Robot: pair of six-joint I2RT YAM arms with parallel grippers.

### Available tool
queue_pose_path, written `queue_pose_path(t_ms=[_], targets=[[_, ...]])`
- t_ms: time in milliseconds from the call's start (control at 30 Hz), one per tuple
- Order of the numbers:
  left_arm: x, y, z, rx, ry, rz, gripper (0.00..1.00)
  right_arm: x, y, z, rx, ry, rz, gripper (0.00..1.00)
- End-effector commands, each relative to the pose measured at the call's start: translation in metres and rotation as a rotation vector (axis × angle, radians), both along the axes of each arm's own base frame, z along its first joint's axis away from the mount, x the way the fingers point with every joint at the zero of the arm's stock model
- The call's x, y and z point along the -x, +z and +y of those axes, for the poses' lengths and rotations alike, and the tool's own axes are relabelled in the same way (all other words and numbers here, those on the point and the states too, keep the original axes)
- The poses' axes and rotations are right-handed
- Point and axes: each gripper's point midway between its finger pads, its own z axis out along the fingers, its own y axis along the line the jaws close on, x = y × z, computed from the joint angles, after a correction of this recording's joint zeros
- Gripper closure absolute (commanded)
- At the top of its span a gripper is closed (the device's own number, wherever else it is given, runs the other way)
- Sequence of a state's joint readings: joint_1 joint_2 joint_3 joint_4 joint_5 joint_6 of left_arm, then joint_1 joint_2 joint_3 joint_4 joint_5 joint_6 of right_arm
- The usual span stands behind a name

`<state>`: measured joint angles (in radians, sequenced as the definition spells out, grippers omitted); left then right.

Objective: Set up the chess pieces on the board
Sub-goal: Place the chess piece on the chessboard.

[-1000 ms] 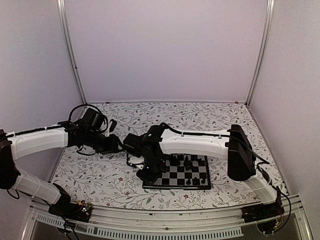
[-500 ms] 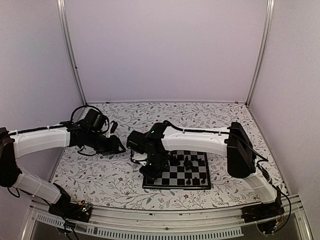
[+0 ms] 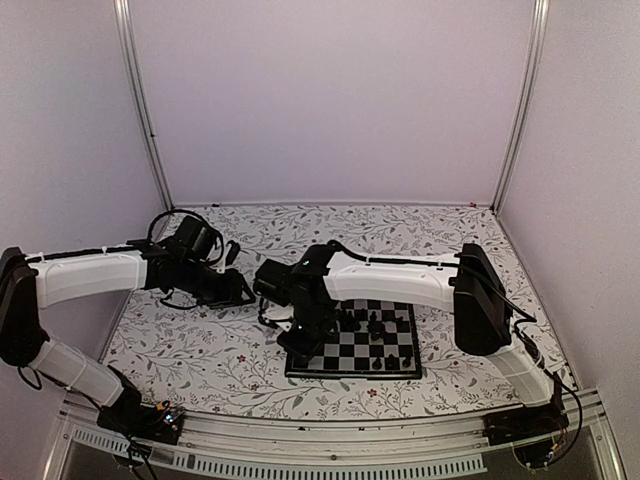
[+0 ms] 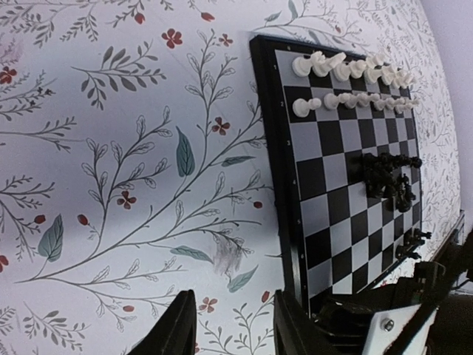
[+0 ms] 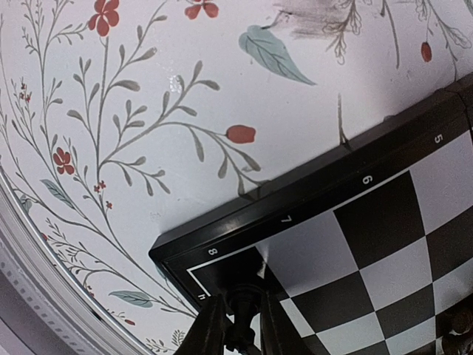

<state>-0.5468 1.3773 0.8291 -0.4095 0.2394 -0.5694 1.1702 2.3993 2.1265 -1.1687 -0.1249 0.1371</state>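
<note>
The board (image 3: pixel 398 350) lies on the floral cover, right of centre. Two rows of white chess pieces (image 4: pixel 347 70) line its far edge in the left wrist view, and a cluster of black ones (image 4: pixel 388 174) stands mid-board. My right gripper (image 5: pixel 238 325) points down at the board's near-left corner (image 5: pixel 222 255). A black piece (image 5: pixel 240 307) stands on that corner square, with a finger (image 5: pixel 209 329) close on each side, slightly parted. My left gripper (image 4: pixel 233 325) hovers open over the cover, left of the board (image 4: pixel 340 185), holding nothing. In the top view it sits left of the right gripper (image 3: pixel 300 345).
The floral table cover (image 3: pixel 200 350) spans the whole table. White walls with metal posts (image 3: pixel 140 100) enclose it. The right arm's white link (image 3: pixel 400 285) stretches across above the board's far side. A metal rail (image 3: pixel 330 440) runs along the near edge.
The right gripper's fingers have parted a little around the black piece on the corner square. The left arm has shifted slightly towards the board.
</note>
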Motion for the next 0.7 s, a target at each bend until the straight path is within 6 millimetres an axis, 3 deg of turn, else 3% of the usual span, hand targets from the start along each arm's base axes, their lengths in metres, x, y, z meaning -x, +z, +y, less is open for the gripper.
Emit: queue_pose_path(t_ms=[0,233,300,433,500,600,667], targets=[[-0.011,0.009,-0.006,0.027,-0.010,-0.026,0.62,0.000,0.001,0.001,-0.012,0.004,0.008,0.81],[-0.011,0.009,-0.006,0.021,-0.017,-0.027,0.61,-0.004,0.007,0.005,-0.035,0.012,-0.009,0.75],[-0.011,0.009,-0.006,0.020,-0.019,-0.027,0.62,-0.008,0.017,0.008,-0.058,0.006,-0.026,0.70],[-0.011,0.012,-0.009,0.027,-0.039,-0.032,0.62,-0.026,0.056,0.012,-0.155,-0.076,-0.035,0.58],[-0.011,0.015,-0.012,0.043,-0.055,-0.042,0.61,-0.040,0.083,0.004,-0.218,-0.140,-0.044,0.56],[-0.013,0.018,-0.020,0.068,-0.086,-0.060,0.61,-0.062,0.110,-0.023,-0.264,-0.240,-0.075,0.56],[-0.013,0.023,-0.028,0.083,-0.122,-0.079,0.61,-0.076,0.110,-0.054,-0.236,-0.311,-0.096,0.58]])
